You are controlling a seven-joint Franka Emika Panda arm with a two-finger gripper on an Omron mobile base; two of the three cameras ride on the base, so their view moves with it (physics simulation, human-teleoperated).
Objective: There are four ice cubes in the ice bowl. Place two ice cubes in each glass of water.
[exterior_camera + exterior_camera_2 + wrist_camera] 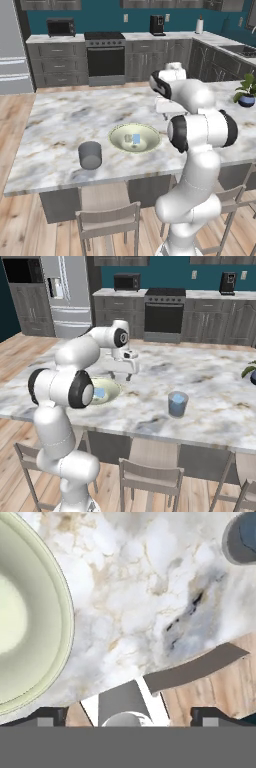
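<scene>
End effector (123, 375) spread wide, empty, above counter, ice bowl (47, 642) just beside

The table (65, 120) is a long island with a white marble top veined in grey and tan. Near its front edge, about midway along, sits the ice bowl (135, 138), wide, shallow and pale yellow-green; its rim also curves along the left of the hand view (60, 602). Left of the bowl, close to the near edge, stands one glass of water (90, 155), grey and short. The other glass of water (177, 404) stands to the right of the bowl, also near the front edge, well apart from it, bluish inside. At the far right end of the table rests a blue plant pot (246, 100) with green leaves.
</scene>
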